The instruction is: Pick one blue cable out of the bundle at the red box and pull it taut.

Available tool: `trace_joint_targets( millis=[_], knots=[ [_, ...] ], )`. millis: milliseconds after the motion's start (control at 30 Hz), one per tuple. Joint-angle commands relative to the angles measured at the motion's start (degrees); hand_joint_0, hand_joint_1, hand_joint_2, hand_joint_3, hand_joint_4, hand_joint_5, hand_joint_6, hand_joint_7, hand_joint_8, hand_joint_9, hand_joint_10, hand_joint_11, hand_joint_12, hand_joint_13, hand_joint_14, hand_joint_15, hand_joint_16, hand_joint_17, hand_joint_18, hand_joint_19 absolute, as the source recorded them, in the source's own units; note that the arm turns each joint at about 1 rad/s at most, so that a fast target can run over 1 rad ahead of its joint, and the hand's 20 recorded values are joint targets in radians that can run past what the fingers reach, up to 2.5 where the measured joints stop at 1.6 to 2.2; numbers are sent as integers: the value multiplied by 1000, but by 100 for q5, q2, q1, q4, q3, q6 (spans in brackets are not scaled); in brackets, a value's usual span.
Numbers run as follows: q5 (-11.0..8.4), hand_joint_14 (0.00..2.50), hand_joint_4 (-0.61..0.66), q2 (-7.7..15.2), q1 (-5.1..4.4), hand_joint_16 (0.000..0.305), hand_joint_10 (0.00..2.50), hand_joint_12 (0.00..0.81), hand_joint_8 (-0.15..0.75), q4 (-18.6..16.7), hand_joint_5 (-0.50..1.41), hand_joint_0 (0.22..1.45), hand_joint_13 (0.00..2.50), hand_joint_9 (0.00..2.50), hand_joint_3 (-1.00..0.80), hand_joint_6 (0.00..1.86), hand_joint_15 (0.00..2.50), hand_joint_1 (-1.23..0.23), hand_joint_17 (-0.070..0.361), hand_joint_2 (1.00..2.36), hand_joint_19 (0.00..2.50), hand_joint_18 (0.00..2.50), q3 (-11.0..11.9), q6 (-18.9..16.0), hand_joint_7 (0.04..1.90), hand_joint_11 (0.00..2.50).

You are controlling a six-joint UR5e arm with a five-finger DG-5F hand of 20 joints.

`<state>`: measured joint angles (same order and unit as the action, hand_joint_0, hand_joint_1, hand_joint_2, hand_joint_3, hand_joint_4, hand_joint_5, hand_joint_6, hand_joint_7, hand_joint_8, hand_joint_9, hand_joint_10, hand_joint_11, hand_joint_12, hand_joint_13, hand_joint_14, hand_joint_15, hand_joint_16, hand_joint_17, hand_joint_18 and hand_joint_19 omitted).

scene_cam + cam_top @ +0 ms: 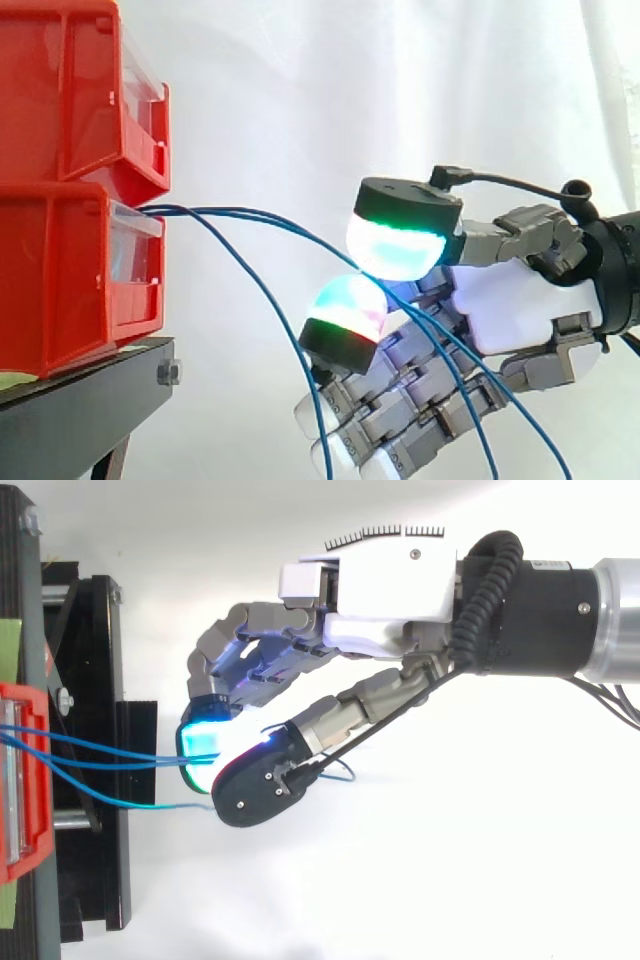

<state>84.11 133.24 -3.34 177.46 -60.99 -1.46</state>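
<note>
Grey-and-white hand point(520, 305) (pads point(395, 250) glowing cyan-green).

**Side and top views, support structure.** A black metal stand point(95, 400) with a flat top carries the load at the left of the side view. A silver hexagonal bolt point(168, 373) sits at its front corner. Directly on it rests a lower red plastic bin point(60, 285), with a clear panel point(135, 255) across its front. An upper red plastic bin point(60, 90) of the same form is stacked on it. A pale green strip point(15, 380) lies between the lower bin's base and the stand. From above, the stand point(100, 680) appears as dark rails.
</note>
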Motion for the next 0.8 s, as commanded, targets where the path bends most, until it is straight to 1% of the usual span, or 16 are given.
trace_joint_targets(
  millis=[0,100,167,233,300,367,467,567,633,733,767],
  knots=[
    [0,10,129,0,0,57,10,362,359,-1,-161,610,531,644,-295,935,243,-743,128,1013,257,500,-1,14,1006,409],
    [0,11,118,0,0,57,8,363,362,8,-160,621,535,650,-244,941,240,-759,128,1015,260,506,-1,5,1021,410],
    [0,10,101,0,0,57,8,366,363,8,-161,641,536,648,-256,941,239,-782,128,1014,258,514,-1,5,1029,417],
    [0,9,69,0,0,57,10,369,355,8,-167,674,535,628,-322,947,230,-826,128,1011,229,518,-1,14,977,414],
    [0,9,57,0,0,57,8,369,350,8,-173,721,532,607,-421,947,220,-899,128,1006,207,528,-1,5,978,414],
    [0,9,79,0,0,57,8,370,350,-1,-176,744,529,598,-500,945,212,-923,128,1000,178,542,-1,-3,980,409],
    [0,8,103,0,0,57,8,371,352,8,-176,745,528,593,-500,943,204,-928,128,1000,168,550,-1,-3,962,408],
    [0,9,129,0,0,57,10,369,347,-1,-174,666,518,578,-500,941,215,-931,128,1000,184,542,-1,14,935,412],
    [0,9,136,0,0,57,8,369,352,-1,-174,613,505,578,-500,939,219,-927,128,1000,205,528,-1,14,950,414],
    [0,9,152,0,0,60,8,375,368,-1,-173,531,502,585,-500,935,233,-874,134,1000,229,518,-1,23,938,420],
    [0,9,159,0,0,63,9,384,384,-1,-170,491,501,603,-500,934,230,-812,141,1000,239,522,-1,23,928,415]
  ],
)
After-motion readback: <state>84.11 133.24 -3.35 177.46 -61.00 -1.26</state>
